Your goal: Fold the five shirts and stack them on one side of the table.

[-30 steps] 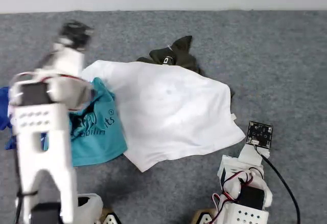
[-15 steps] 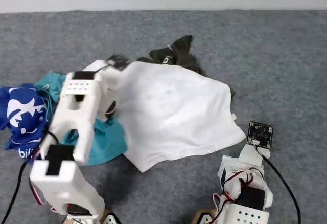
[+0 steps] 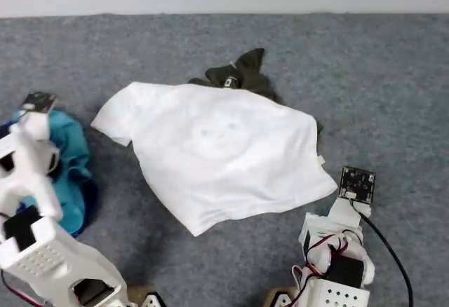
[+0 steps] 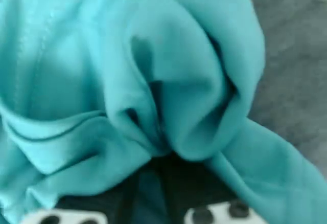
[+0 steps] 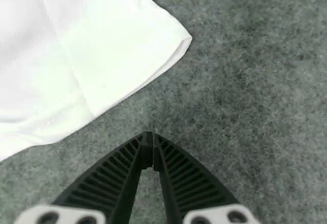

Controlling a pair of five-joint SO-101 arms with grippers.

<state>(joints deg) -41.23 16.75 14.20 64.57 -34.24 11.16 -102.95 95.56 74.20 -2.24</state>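
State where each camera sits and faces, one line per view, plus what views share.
High view: fixed above the table, looking down on white shirt, black shirt, teal shirt; left arm and right arm show at the near edge.
Left wrist view: on the left arm's wrist, close on teal cloth pinched in the left tool.
Right wrist view: on the right arm's wrist, facing the table past the shut right tool.
Shared: the white shirt, high and right wrist; the teal shirt, high and left wrist.
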